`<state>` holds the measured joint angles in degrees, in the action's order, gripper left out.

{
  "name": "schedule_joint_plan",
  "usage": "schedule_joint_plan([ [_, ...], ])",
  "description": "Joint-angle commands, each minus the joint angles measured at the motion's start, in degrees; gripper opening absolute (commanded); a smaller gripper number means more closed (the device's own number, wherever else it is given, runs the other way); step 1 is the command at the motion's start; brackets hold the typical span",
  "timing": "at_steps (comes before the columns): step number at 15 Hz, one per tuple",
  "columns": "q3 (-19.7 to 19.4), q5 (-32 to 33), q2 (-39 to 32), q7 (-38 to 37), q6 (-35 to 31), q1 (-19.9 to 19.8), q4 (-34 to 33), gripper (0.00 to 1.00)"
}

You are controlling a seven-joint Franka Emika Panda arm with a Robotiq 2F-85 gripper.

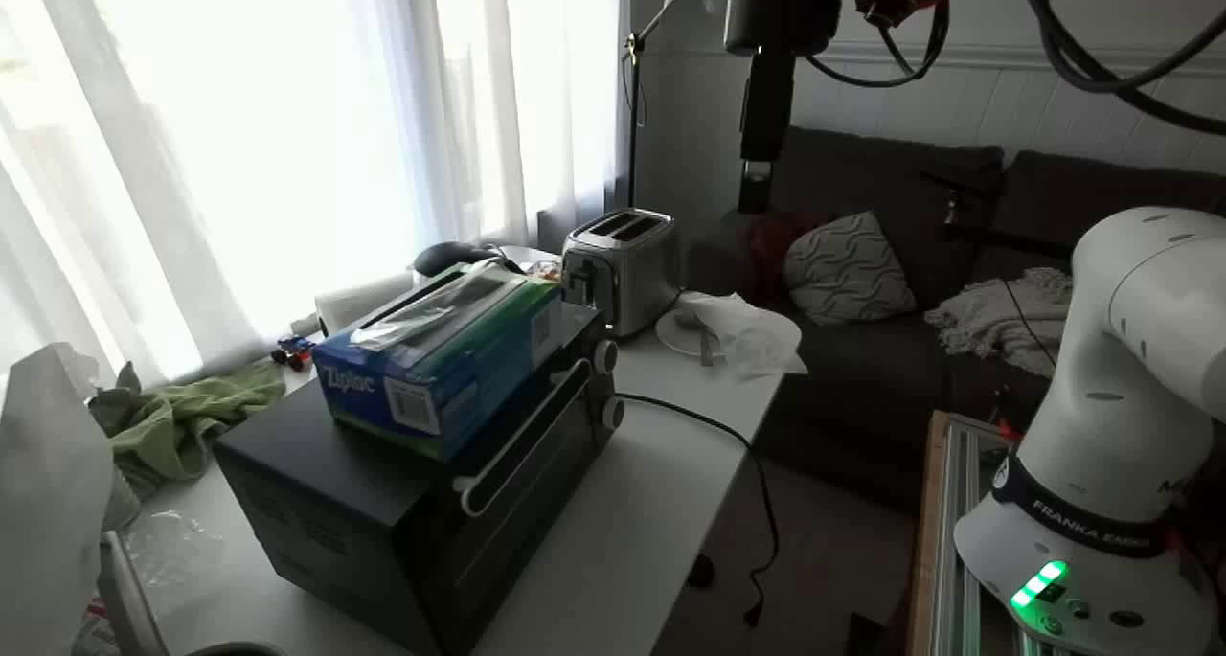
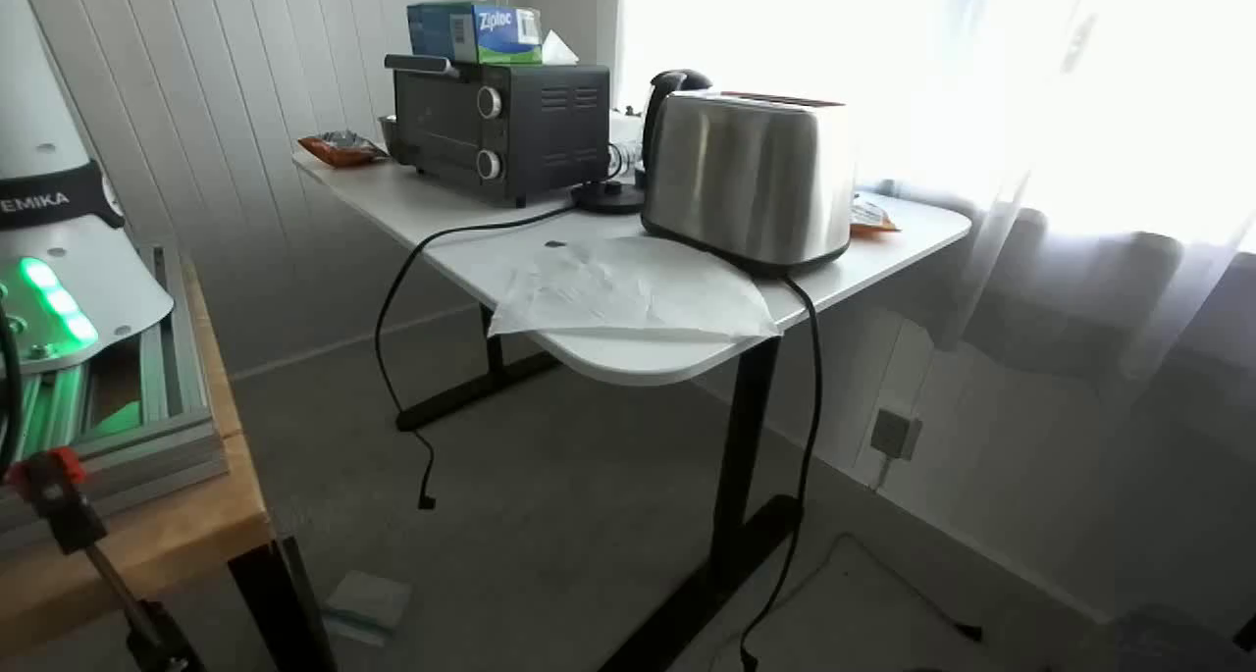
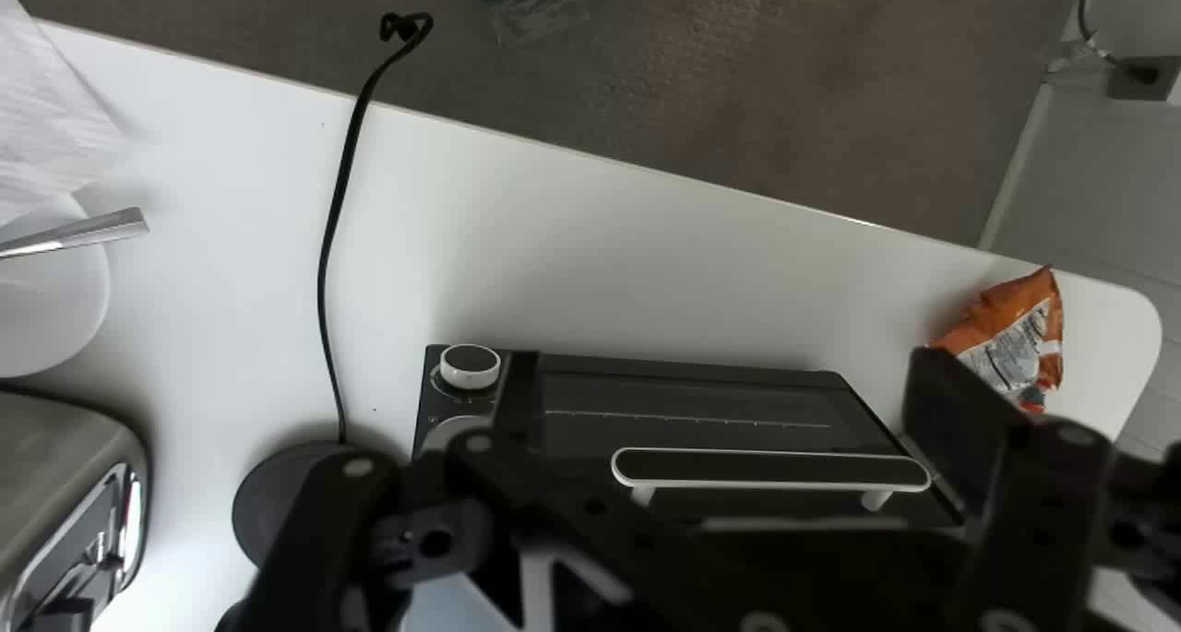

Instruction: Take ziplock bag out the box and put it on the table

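A clear, wrinkled bag (image 1: 436,313) is seen atop a blue-green Ziploc box (image 1: 479,373), set on an oven (image 1: 316,512) on the table (image 1: 651,503).

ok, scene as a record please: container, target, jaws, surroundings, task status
container: Ziploc box on top of the toaster oven
target: clear plastic across the box top; whether part is inside, cannot tell
jaws: wide apart, nothing between them, clear of the box
neighbour: toaster, upright on the table, apart from the oven
table end: plate, partly under a white sheet
hanging: black cord over the table edge
status: plastic on the box not yet taken
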<state>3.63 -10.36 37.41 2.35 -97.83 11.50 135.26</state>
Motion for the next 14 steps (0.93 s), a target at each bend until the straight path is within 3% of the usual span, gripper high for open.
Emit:
schedule_joint_plan([
  [1, 0.8, -0.5, 0.0, 0.5, 0.3, -1.1, -0.2, 1.00],
  [7, 1.3, -0.1, -1.2, 1.6, -0.8, -0.5, -1.1, 1.00],
  [14, 7.9, 3.8, -14.9, 11.8, -15.2, 3.9, -12.8, 1.00],
])
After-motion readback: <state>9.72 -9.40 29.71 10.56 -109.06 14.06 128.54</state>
